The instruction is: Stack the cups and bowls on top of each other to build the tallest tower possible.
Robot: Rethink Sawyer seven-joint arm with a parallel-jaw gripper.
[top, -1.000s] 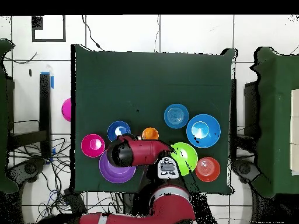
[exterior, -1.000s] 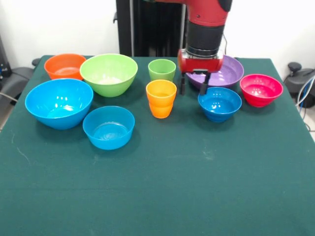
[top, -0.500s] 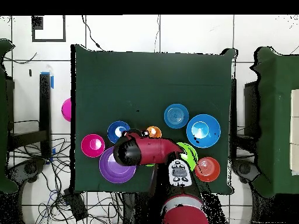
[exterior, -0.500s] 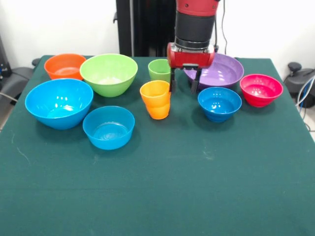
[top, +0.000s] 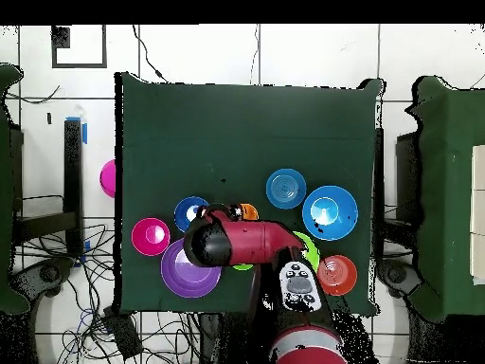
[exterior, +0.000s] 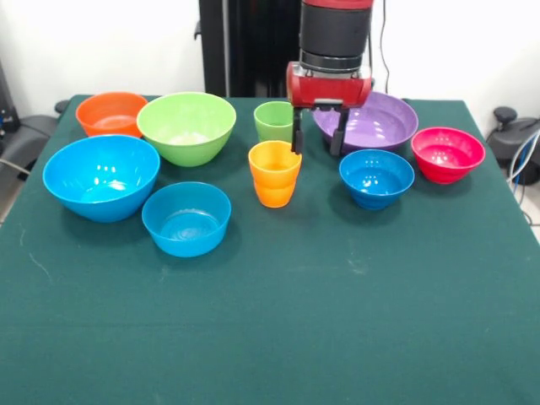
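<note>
While the pincer [exterior: 317,140] hangs apart, seemingly touching the orange cup's [exterior: 275,173] rim, the table [exterior: 337,321] spreads with bowls and cups.

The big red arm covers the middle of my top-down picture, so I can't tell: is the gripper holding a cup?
Observer: No. In the front view the gripper is open and empty. It hangs just beside the orange cup, with one finger close to the cup's rim.
Operator: Is anything hiding under the arm?
Observer: Yes, a green cup. It stands upright on the table just behind the orange one, and nothing is stacked on the green cup.
</note>
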